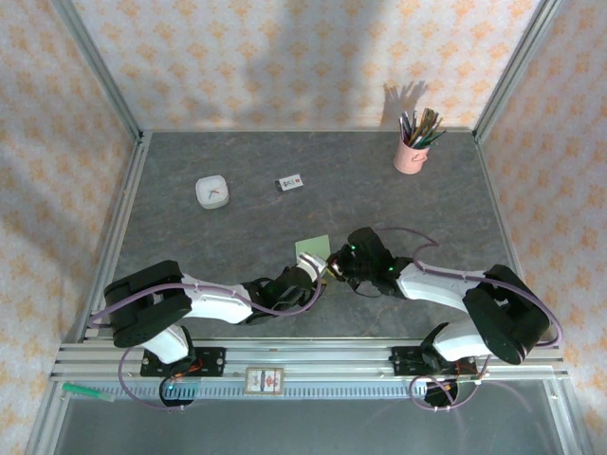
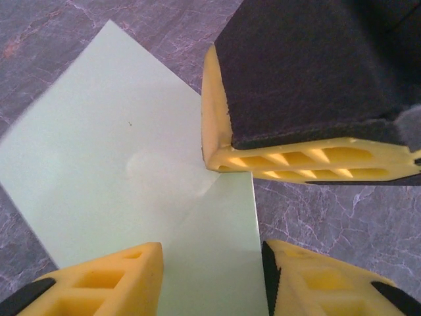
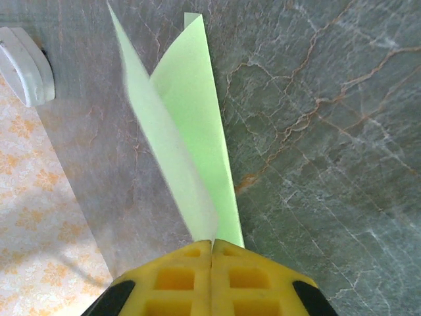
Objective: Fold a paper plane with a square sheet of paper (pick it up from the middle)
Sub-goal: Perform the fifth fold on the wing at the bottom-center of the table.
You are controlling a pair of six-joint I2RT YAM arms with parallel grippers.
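Between right gripper [image 3: 212,243] fingertips: square sheet of paper [image 3: 191,112] pinched | left gripper [image 2: 210,258] parted

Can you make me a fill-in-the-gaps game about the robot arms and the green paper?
The right gripper has its jaws ____ on the thin pale green square sheet of paper.
The left gripper has its jaws ____.
The coloured pencils stand in a round ____ cup.
In the top view, the small white square clock sits ____ of the small white printed card.
Missing words: shut; open; pink; left.
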